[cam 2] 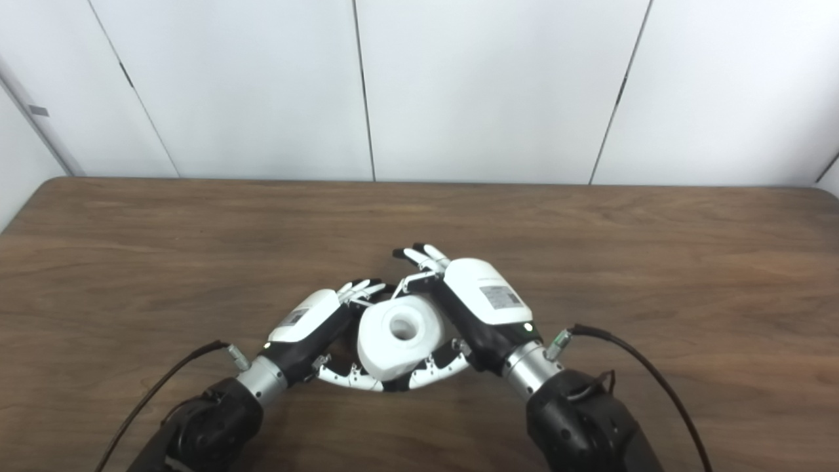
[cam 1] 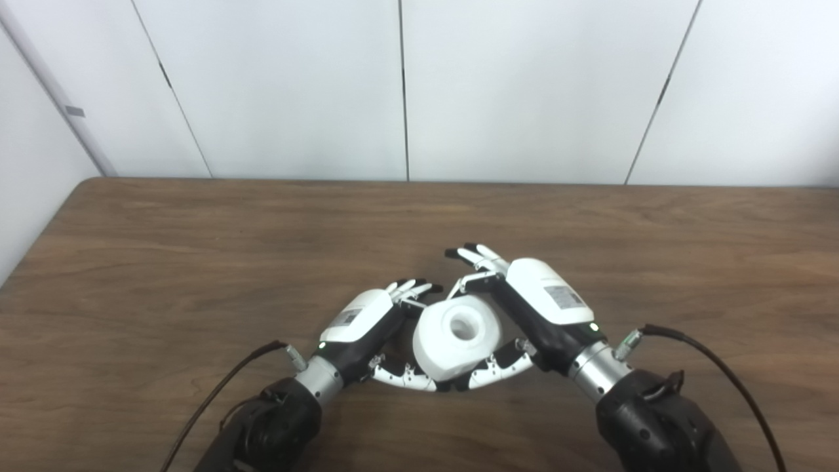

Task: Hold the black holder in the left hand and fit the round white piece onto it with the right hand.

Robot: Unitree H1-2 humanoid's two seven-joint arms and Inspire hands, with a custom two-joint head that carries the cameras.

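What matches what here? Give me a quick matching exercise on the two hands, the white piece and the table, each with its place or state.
Things:
1. left hand
2. right hand
3. round white piece
4. table

Descriptions:
A. brown wood, under everything
B. cupped between both hands, hole facing up
C. on the white piece's left side
D. on the white piece's right side

Pairs: 1-C, 2-D, 3-B, 4-A
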